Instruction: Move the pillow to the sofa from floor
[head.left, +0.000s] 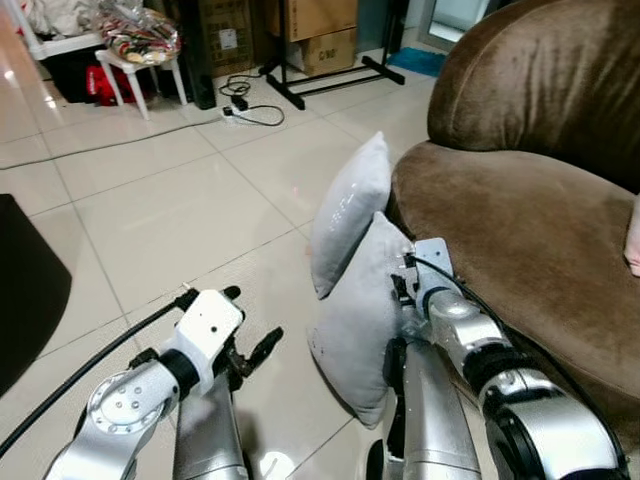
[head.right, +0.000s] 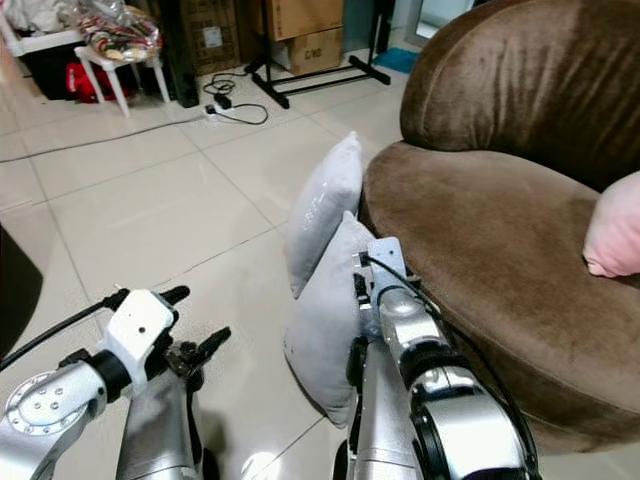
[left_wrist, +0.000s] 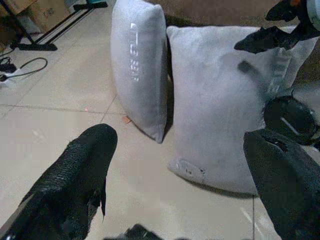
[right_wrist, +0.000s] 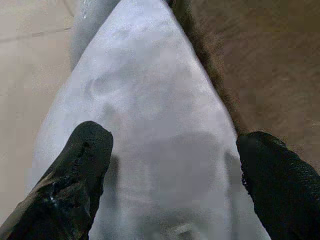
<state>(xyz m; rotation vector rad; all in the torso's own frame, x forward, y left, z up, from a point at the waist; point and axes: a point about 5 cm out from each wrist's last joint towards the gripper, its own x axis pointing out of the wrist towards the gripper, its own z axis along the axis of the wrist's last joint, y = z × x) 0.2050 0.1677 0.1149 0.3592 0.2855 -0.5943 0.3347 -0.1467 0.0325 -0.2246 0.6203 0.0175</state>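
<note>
A: So, where's the pillow (head.left: 362, 325)?

B: On the floor (head.left: 170, 215), propped against the sofa (head.left: 520, 250), another pillow (head.left: 347, 212) just behind it. The right gripper (right_wrist: 172, 170) is spread wide over its top edge, holding nothing.

A: And the left gripper (left_wrist: 182, 175)?

B: Open too, empty, beside it.

A: Risks?

B: Pinching only loose fabric, I'd guess; it could sag and slip, or topple the other one.

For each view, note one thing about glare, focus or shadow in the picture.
Left eye view: ceiling light glares off the floor tiles. Right eye view: sharp throughout. Left wrist view: the left gripper's fingers are fairly sharp, the near pillow too. Right wrist view: soft focus; the right gripper shades that pillow.
</note>
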